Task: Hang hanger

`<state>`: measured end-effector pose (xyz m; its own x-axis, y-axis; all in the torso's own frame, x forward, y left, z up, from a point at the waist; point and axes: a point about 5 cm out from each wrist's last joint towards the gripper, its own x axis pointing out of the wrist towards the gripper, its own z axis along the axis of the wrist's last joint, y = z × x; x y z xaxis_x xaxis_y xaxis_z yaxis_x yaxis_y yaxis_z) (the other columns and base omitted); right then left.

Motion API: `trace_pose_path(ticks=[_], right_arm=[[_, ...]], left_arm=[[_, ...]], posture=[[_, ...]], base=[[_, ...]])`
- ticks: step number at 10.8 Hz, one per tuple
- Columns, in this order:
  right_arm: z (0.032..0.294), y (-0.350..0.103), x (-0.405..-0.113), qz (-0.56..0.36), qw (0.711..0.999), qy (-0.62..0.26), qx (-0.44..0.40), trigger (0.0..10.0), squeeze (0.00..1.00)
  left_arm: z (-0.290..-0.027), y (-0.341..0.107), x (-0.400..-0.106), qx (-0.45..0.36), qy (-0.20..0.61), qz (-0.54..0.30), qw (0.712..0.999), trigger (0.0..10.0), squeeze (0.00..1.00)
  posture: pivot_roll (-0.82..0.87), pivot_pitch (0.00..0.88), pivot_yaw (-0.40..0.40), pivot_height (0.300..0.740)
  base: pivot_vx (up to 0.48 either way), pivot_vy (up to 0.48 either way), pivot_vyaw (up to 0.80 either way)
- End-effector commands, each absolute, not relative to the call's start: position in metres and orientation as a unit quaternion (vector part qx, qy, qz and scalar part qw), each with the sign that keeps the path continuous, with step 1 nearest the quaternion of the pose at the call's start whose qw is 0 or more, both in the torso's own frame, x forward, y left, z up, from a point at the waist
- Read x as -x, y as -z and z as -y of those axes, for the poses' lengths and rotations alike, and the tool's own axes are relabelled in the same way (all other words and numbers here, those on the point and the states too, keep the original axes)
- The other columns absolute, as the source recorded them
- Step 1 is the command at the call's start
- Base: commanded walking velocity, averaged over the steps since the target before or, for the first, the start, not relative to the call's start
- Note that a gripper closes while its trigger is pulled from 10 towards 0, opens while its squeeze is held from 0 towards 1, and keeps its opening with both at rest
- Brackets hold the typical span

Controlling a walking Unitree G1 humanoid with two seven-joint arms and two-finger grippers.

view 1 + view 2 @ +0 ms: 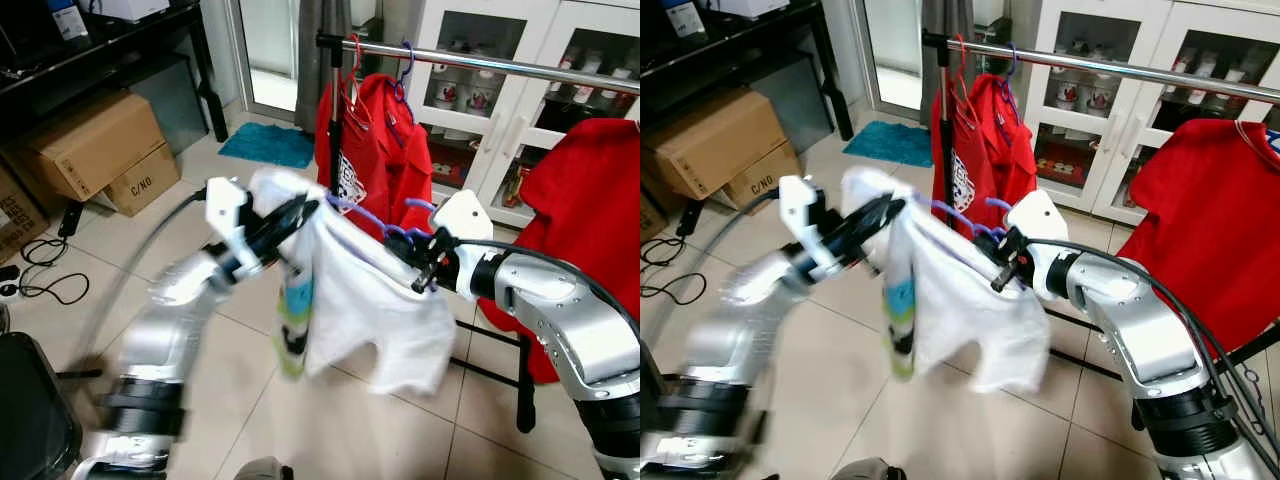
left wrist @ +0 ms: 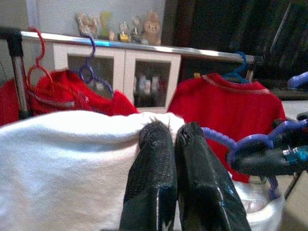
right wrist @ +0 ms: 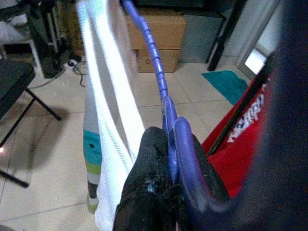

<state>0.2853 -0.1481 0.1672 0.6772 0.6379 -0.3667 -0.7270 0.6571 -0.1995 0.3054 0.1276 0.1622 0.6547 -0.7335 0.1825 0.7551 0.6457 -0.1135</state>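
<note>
Two pincers carry a purple hanger [image 1: 375, 222] with a white shirt [image 1: 365, 300]: the left pincer [image 1: 290, 215] pinches the shirt's shoulder, the right pincer [image 1: 425, 262] clamps the hanger's hook end. Beyond them, red shirts [image 1: 375, 150] hang on a steel rail [image 1: 500, 65].

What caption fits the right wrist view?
Right gripper clamps purple hanger carrying white shirt.

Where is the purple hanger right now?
Purple hanger is held between both hands, in front of the rail, carrying the white shirt.
</note>
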Motion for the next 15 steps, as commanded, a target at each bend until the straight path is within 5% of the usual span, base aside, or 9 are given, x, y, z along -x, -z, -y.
trace_pose_path(ticks=[1, 3, 5, 6, 8, 9, 11, 13, 15], right_arm=[[0.154, -0.151, -0.286, -0.182, 0.899, -0.352, 0.185, 0.0, 0.00], [0.152, -0.150, -0.284, -0.180, 0.897, -0.359, 0.185, 0.0, 0.00], [0.151, -0.154, -0.284, -0.171, 0.899, -0.362, 0.180, 0.0, 0.00], [0.146, -0.157, -0.283, -0.162, 0.903, -0.370, 0.150, 0.0, 0.00], [0.142, -0.157, -0.282, -0.161, 0.905, -0.371, 0.129, 0.0, 0.00], [0.142, -0.155, -0.282, -0.164, 0.905, -0.370, 0.133, 0.0, 0.00], [0.148, -0.155, -0.284, -0.172, 0.907, -0.356, 0.145, 0.0, 0.00], [0.161, -0.142, -0.284, -0.206, 0.894, -0.338, 0.208, 0.0, 0.00], [0.168, -0.134, -0.281, -0.233, 0.884, -0.332, 0.232, 0.0, 0.00]], left_arm=[[-0.120, -0.202, -0.308, 0.122, 0.426, 0.152, 0.884, 0.0, 0.00], [-0.131, -0.218, -0.322, 0.216, 0.339, 0.178, 0.898, 0.0, 0.00], [-0.158, -0.186, -0.343, -0.015, 0.203, 0.079, 0.976, 0.0, 0.00], [-0.171, -0.185, -0.348, -0.093, 0.130, 0.073, 0.984, 0.0, 0.00], [-0.169, -0.185, -0.347, -0.161, 0.119, 0.092, 0.975, 0.0, 0.00], [-0.163, -0.183, -0.346, -0.145, 0.143, 0.102, 0.974, 0.0, 0.00], [-0.146, -0.196, -0.336, 0.036, 0.239, 0.141, 0.960, 0.0, 0.00], [-0.128, -0.225, -0.316, 0.119, 0.407, 0.178, 0.888, 0.0, 0.00], [-0.124, -0.232, -0.306, 0.146, 0.485, 0.154, 0.849, 0.0, 0.00]], posture=[[0.01, 0.000, 0.063, 0.740], [0.01, 0.000, 0.066, 0.740], [0.01, 0.000, 0.066, 0.740], [0.01, 0.000, 0.065, 0.740], [0.01, 0.000, 0.063, 0.740], [0.01, 0.000, 0.063, 0.740], [0.01, 0.000, 0.059, 0.740], [0.01, 0.000, 0.059, 0.740], [0.01, 0.000, 0.061, 0.740]], base=[[0.000, 0.000, 0.00], [0.000, 0.000, 0.00], [0.000, 0.000, 0.00], [0.000, 0.000, 0.00], [0.000, 0.000, 0.00], [0.000, 0.000, 0.00], [0.000, 0.000, 0.00], [0.000, 0.000, 0.00], [0.000, 0.000, 0.00]])
